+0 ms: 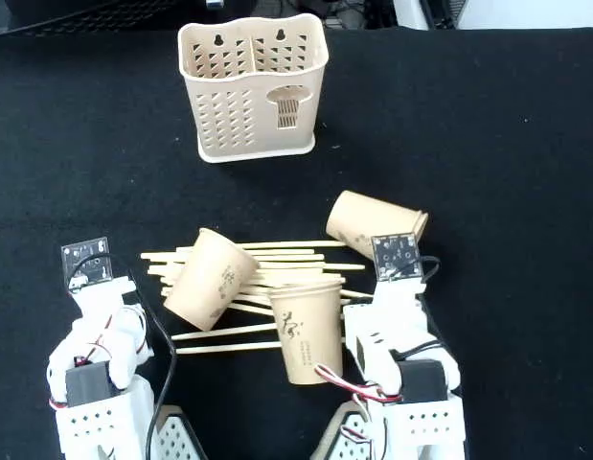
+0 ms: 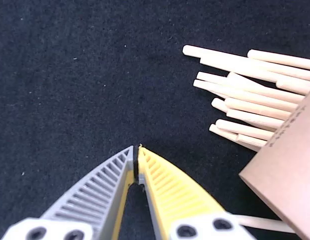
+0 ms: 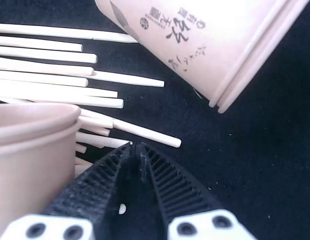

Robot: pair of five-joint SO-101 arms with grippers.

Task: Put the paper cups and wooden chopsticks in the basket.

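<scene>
Rolling is being judged the main risk: the left cup (image 1: 210,278) and middle cup (image 1: 308,331) are being propped on the chopsticks (image 1: 296,257), and the right cup (image 1: 375,222) is being seen on its side just beside them. Thin tapered paper walls could be crushed by a hard pinch; smooth round wooden sticks could be scattered. The left gripper (image 2: 136,150) and right gripper (image 3: 136,147) are being shown closed, tips together, nothing held. The slotted plastic basket (image 1: 253,91) is being seen well apart

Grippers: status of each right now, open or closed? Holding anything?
Left gripper: closed, holding nothing.
Right gripper: closed, holding nothing.
</scene>
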